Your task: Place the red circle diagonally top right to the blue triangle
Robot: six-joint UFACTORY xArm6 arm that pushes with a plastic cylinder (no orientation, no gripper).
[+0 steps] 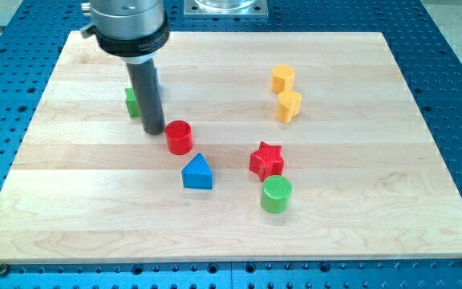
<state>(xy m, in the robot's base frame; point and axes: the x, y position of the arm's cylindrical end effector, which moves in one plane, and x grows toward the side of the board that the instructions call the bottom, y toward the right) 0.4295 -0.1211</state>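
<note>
The red circle [180, 137] is a short red cylinder near the board's middle. The blue triangle [197, 172] lies just below it and slightly to the right, a small gap between them. My tip [154, 131] is the lower end of the dark rod, just left of the red circle and slightly above it, close to it; I cannot tell whether they touch.
A green block [132, 102] sits partly hidden behind the rod. A red star [266, 160] and a green cylinder [276, 195] lie right of the triangle. Two yellow blocks [283, 79] [289, 105] sit at upper right. The wooden board [375, 217] rests on a blue perforated table.
</note>
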